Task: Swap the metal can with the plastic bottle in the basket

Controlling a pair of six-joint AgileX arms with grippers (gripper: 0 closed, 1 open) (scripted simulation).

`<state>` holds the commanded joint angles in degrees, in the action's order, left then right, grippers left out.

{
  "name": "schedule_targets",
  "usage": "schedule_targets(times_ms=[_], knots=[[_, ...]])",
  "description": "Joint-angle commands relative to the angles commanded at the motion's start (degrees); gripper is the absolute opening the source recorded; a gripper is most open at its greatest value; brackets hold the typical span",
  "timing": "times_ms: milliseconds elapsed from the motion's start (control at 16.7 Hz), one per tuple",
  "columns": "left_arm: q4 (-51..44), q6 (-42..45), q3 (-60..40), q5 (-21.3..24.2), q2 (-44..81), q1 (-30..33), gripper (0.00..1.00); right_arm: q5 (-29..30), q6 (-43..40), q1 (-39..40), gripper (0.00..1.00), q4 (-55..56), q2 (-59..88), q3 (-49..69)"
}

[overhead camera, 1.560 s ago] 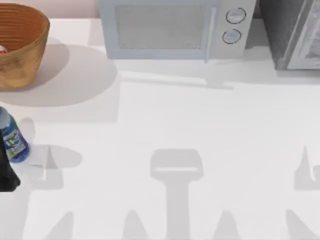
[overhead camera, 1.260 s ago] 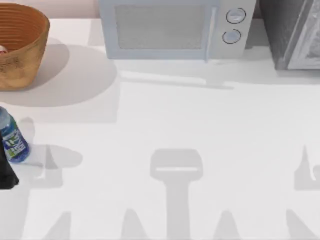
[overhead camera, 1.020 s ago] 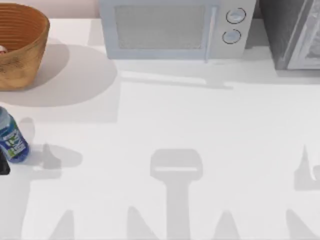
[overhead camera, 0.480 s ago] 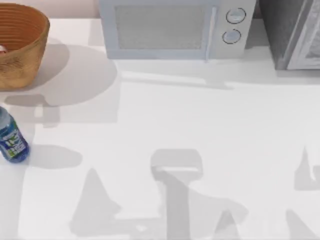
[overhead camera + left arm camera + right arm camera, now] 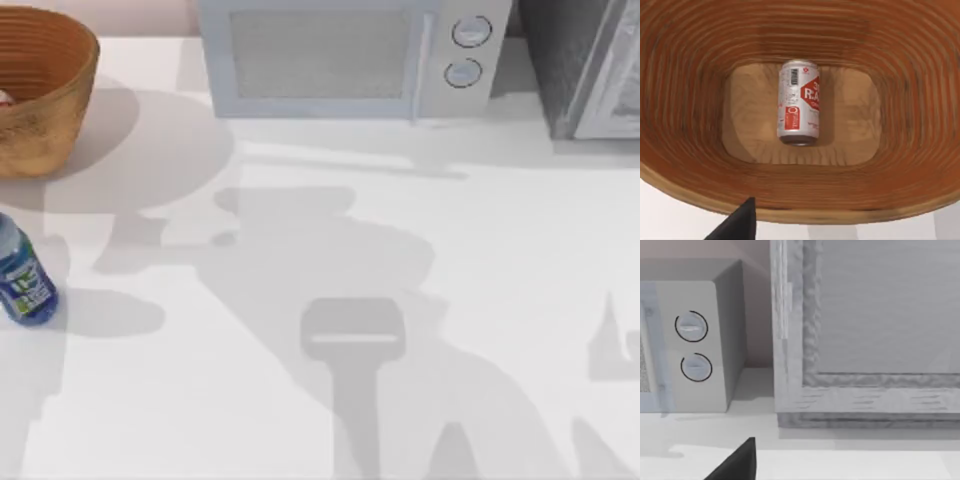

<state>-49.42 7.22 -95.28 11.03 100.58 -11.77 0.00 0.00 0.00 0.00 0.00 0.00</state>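
Can [image 5: 798,102]: lies on its side on the floor of the basket [image 5: 685,75], roughly in the middle, red label up, one round end toward the near wall (left wrist view). In the top view a small pale-red bit of it [image 5: 4,98] shows at the picture's left edge, inside the basket.
Basket [image 5: 45,95]: far left corner of the desk [image 5: 400,300], upright, partly cut by the top view's left edge; ribbed brown walls ring the can on all sides.
Bottle [image 5: 22,278]: on the desk at the left edge, nearer than the basket and apart from it; cap end points toward the basket, blue-green label facing up (upright or tilted, cannot tell).
Left claw: above the basket, camera looking straight down into it; one dark fingertip [image 5: 737,222] shows at the near rim. Spread or pressed together: cannot tell. It pinches nothing that shows.
Right claw: at the far right of the desk, facing the microwave [image 5: 690,340] and a grey cabinet [image 5: 865,330]; one dark fingertip [image 5: 737,462] shows. State: cannot tell.
Microwave [image 5: 350,58]: along the desk's far edge, centre, two round knobs on its right side.
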Motion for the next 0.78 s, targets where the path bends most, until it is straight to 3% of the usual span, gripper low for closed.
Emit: schedule_targets(times_ms=[420,780], knots=[[-14.3,3.3,-30.1,5.0,32.2,-1.9,1.00,0.0,0.0,0.0,1.00,0.0,0.0,0.0],[-19.6,4.8,-41.5,7.0,44.3,-2.5,1.00,0.0,0.0,0.0,1.00,0.0,0.0,0.0]])
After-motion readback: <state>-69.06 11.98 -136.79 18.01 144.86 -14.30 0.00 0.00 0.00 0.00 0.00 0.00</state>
